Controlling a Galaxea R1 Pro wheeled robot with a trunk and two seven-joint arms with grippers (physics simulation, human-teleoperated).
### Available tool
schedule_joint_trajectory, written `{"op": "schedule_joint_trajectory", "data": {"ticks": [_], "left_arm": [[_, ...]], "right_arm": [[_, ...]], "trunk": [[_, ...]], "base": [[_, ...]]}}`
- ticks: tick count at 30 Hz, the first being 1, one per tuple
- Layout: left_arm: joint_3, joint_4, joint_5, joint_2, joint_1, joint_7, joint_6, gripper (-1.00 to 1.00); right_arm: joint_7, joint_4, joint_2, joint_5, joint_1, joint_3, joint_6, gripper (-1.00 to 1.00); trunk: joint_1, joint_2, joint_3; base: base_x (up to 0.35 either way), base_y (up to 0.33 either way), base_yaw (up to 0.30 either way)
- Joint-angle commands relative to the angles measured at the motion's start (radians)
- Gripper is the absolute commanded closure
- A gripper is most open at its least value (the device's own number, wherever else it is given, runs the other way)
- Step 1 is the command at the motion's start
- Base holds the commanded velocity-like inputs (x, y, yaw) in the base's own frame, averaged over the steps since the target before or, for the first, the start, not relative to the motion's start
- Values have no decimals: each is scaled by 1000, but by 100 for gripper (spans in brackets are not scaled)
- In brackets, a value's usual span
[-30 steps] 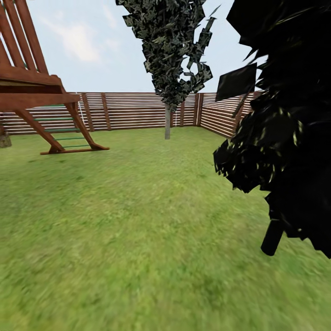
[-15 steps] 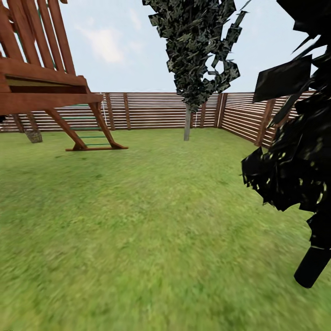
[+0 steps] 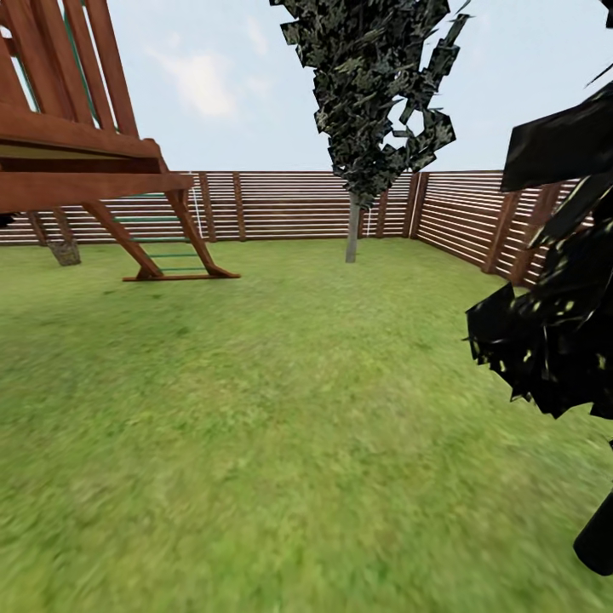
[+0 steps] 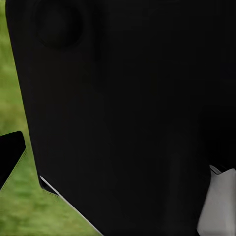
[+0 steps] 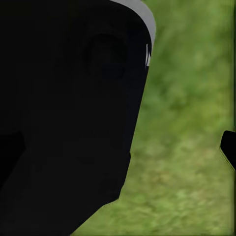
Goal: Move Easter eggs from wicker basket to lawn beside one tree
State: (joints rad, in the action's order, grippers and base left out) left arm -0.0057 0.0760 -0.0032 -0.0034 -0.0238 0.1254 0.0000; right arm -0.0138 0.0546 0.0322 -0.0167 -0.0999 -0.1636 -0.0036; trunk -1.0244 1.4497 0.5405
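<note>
Zero eggs and one far-off basket to be seen right now, so the robot looks to be in transit across the lawn [image 3: 281, 426].

Sweeping from 9 o'clock over to 3 o'clock in the head view: one wooden play frame [image 3: 85, 162] with a green-runged ladder at about 10 o'clock, then one slatted fence [image 3: 281, 204] running along the back and turning a corner, one dark narrow cone-shaped tree [image 3: 370, 94] on a pale thin trunk at roughly 1 o'clock, and one near-black leafy tree [image 3: 553, 315] crowding in at 3 o'clock, very close.

Both wrist views are mostly black robot body with bits of grass beside it, so I can't tell whether either gripper's fingers are apart or together.

What could go wrong, I'd guess: that black foliage at 3 o'clock is near enough that driving or turning that way could clip it. Also neither tree here looks like the tall pale-trunked, light-green kind, but settling on one of these as the drop spot would be fine.
</note>
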Motion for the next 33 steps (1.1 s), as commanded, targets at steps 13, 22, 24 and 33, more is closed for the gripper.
{"op": "schedule_joint_trajectory", "data": {"ticks": [13,22,24,33], "left_arm": [[-2,2,-1,-1,-1,2,1,-100],[0,2,0,0,-1,2,1,-100],[1,2,0,0,-1,2,1,-100],[0,2,-1,-1,-1,2,6,-100]], "right_arm": [[-2,3,-1,-2,-1,-5,2,-100],[-2,4,-2,-2,-1,-5,2,-100],[-2,4,-2,-2,-1,-5,2,-100],[0,4,-2,-2,-1,-5,3,-100]], "trunk": [[-1,0,1],[-1,0,1],[-1,0,1],[-1,0,2]], "base": [[333,0,0],[333,0,0],[333,0,0],[334,0,55]]}}
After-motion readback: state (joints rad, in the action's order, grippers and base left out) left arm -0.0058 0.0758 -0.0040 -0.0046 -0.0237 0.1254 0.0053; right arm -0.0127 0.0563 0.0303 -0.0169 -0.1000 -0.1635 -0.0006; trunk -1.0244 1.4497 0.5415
